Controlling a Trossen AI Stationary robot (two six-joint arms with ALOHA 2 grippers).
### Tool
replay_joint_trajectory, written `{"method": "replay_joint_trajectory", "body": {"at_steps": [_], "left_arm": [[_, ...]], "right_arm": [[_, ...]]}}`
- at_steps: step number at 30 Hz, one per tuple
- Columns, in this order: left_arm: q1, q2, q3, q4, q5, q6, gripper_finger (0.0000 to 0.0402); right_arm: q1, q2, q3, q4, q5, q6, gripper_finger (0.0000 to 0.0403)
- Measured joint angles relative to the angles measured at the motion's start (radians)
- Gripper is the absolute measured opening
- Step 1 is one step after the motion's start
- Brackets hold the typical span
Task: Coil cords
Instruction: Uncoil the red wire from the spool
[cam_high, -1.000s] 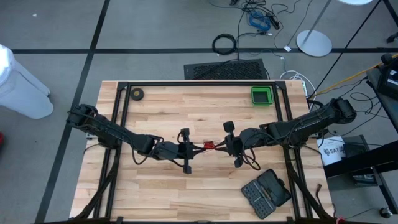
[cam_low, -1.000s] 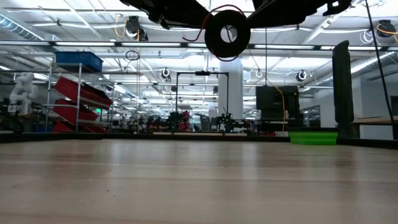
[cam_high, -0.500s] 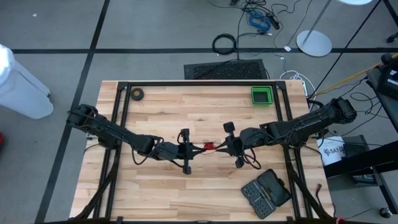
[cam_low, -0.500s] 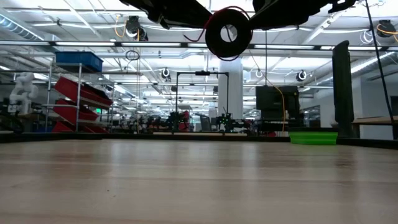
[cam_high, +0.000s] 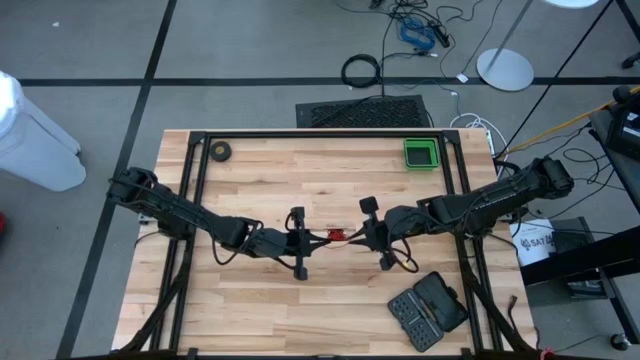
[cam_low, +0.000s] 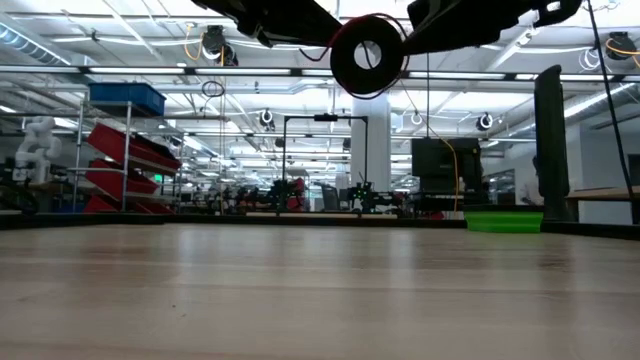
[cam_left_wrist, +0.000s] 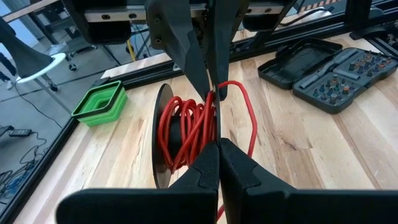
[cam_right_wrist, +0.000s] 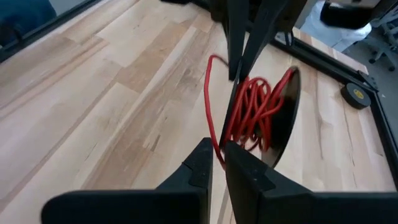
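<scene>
Two grippers mid-table | left gripper (cam_left_wrist: 217, 146) pinched shut on reel's rim | right gripper (cam_right_wrist: 217, 152) holds reel (cam_right_wrist: 280, 118) narrowly | keep cord taut while winding.

A large open robotics lab or industrial workshop: a butcher-block work surface (cam_high: 320, 190) in a black metal frame stands on a gray floor marked with dark tape lines, cables (cam_high: 415, 25) trailing across it. Beyond it, rows of ceiling lights, red storage bins (cam_low: 125, 160) on shelving, and further robot rigs (cam_low: 320, 190).
</scene>
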Motion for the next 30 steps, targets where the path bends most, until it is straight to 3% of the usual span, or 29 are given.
{"method": "replay_joint_trajectory", "body": {"at_steps": [17,23,30], "left_arm": [[0.0,0.0,0.0,0.017,-0.003,0.0,0.0],[-0.008,-0.001,0.0,0.13,-0.003,0.005,0.0],[-0.012,-0.001,0.0,0.146,-0.003,0.008,0.0]], "right_arm": [[0.0,-0.031,0.0,-0.036,-0.004,0.017,0.0027],[0.011,-0.062,0.0,-0.082,-0.004,0.04,0.0027],[0.035,-0.077,0.0,-0.078,-0.004,0.04,0.0027]]}}
